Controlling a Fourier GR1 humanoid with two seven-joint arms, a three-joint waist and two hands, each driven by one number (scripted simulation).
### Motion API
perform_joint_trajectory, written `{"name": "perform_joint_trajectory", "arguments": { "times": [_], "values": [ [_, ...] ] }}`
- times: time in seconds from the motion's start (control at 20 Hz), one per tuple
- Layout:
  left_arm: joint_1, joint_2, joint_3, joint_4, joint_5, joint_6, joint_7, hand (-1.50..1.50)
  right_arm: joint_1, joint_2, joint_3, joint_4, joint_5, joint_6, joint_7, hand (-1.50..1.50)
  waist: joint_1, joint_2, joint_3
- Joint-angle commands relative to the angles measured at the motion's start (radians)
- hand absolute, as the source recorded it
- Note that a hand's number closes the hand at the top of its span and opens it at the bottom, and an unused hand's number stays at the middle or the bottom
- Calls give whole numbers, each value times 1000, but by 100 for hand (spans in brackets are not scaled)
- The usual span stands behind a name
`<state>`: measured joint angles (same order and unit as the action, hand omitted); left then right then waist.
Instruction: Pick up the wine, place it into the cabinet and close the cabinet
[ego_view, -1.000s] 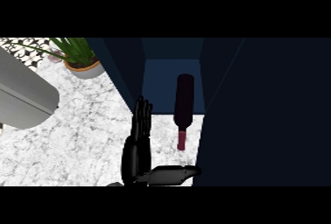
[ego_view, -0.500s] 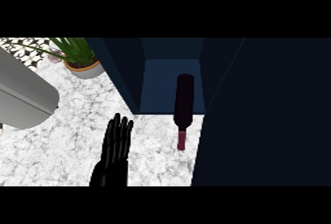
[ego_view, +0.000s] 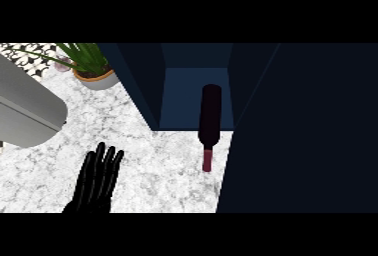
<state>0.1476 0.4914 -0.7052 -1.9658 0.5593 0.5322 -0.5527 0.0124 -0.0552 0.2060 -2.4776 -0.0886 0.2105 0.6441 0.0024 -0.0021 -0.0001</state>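
Observation:
The wine bottle (ego_view: 210, 117) is dark with a red-capped neck. It lies lengthwise, its base inside the open dark blue cabinet (ego_view: 193, 85) and its neck pointing back at me over the marble counter (ego_view: 159, 165). My left hand (ego_view: 96, 182) shows at the lower left, fingers straight and pointing away, well to the left of the bottle and touching nothing. A wide dark door panel (ego_view: 303, 130) fills the right side, just right of the bottle. My right hand does not show.
A potted green plant (ego_view: 92, 67) stands at the back left beside the cabinet's left side wall (ego_view: 136, 80). A large grey rounded object (ego_view: 26, 112) covers the left edge of the counter.
My left hand has drawn back from beside the cabinet, moving left and down toward the view's lower edge. The bottle has stayed where it lay.

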Motion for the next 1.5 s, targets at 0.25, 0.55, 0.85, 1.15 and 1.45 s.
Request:
{"name": "perform_joint_trajectory", "arguments": {
  "times": [0.25, 0.55, 0.85, 1.15, 1.45],
  "values": [
    [65, 101, 183, -69, 95, -106, 7, -150, 116, 54, 156, -76, -130, -17, 108, 150, 0, 0, 0],
    [161, 168, 327, -83, 194, -211, -25, -150, 132, 55, 373, -117, -60, -14, 148, 150, 8, -5, -2],
    [193, 186, 417, -83, 231, -267, -14, -150, 106, 55, 556, -158, 31, -32, 186, 150, -1, -6, -2],
    [210, 245, 557, -21, 308, -401, 14, -150, -5, 55, 718, 1, 155, -202, 98, 150, 0, -3, -2],
    [236, 265, 607, -23, 337, -441, 38, -150, -112, 53, 793, 47, 192, -374, 111, 150, 5, -5, -3]
  ]
}}
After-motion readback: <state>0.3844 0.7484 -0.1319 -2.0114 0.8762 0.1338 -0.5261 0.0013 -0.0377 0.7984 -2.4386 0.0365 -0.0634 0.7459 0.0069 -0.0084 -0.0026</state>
